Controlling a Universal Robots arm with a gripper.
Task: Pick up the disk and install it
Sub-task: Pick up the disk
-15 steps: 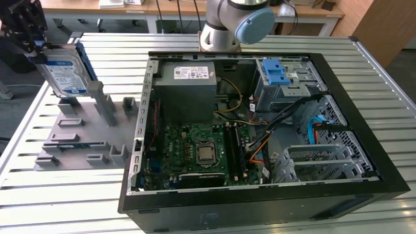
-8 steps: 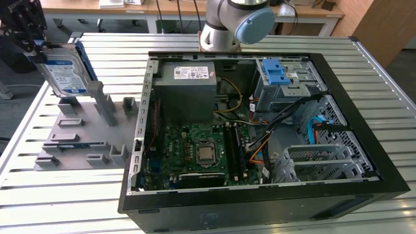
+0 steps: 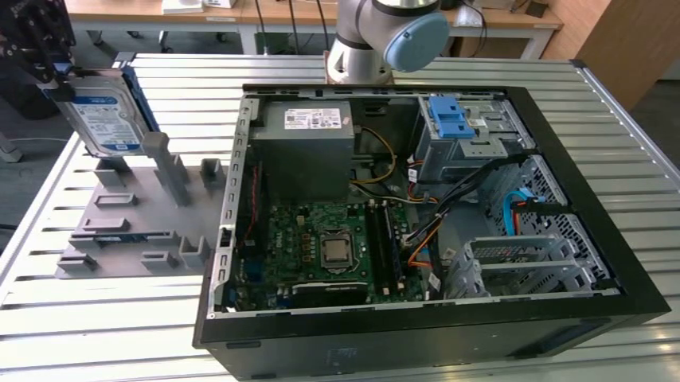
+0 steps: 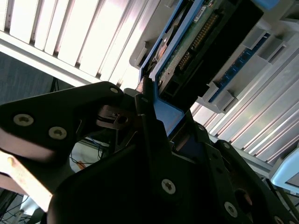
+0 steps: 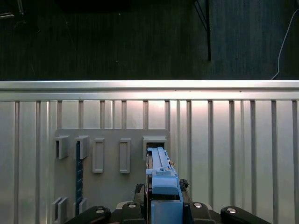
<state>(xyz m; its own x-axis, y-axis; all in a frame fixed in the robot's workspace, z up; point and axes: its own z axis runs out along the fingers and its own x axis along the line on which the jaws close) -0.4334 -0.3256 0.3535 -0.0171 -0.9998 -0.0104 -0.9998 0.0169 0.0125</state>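
Disk [image 3: 101, 119] upright in upper left of exterior view, label toward camera, hanging just above grey slotted holder [image 3: 127, 215]. Fingers [image 4: 145, 107] clamped on its blue carrier edge. Gripper [image 3: 51, 73] grips from top, probably so disk hangs vertical, matching holder's upright slots and leaving lower edge free. Open PC case [image 3: 425, 207] to right of holder, well apart from disk. Drive bay [image 3: 473, 135] with blue latch sits in case's upper right. Ribbed metal desk [image 3: 107, 318] under everything. Wooden benches behind, dark floor beyond.
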